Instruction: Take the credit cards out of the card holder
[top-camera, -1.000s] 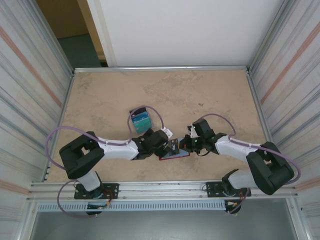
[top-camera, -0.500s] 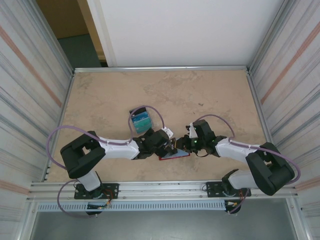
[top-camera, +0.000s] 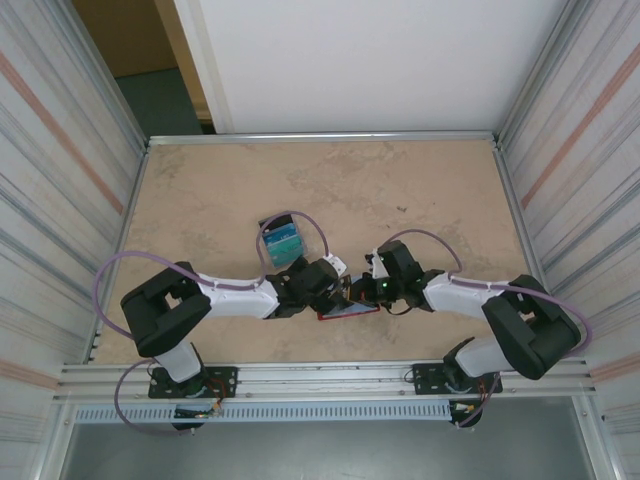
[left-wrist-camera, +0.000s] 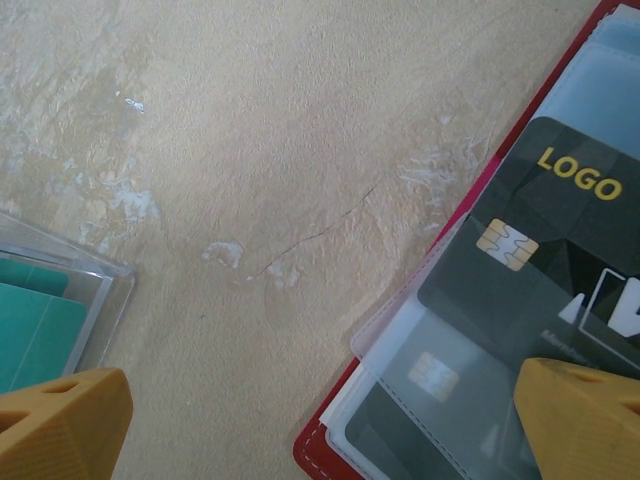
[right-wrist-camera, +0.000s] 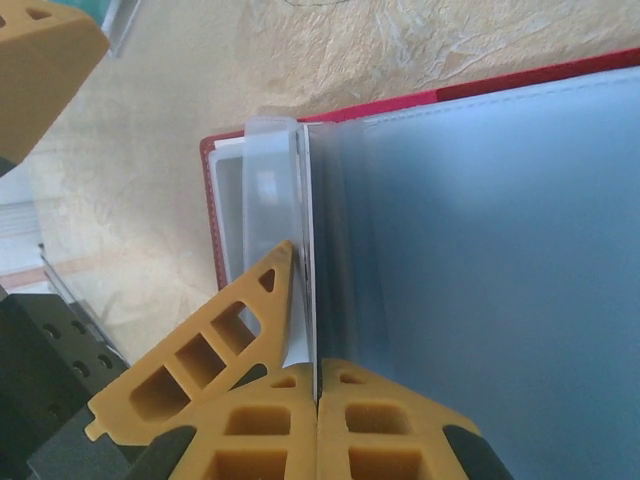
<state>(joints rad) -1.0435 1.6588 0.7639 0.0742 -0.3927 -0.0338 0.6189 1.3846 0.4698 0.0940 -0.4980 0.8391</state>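
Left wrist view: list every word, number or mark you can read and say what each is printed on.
"LOGO", yellow capitals, on the dark card in the card holder.
White emblem lower on that card: cut off by the frame edge, unreadable.
Faint small print beside it: too blurred to read.
Lower card behind a clear sleeve: no legible text.

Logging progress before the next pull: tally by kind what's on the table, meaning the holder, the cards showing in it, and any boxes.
Card holder: 1
Dark chip cards, in its sleeves: 2
Clear box: 1, its teal contents too cropped to count
Total: 4
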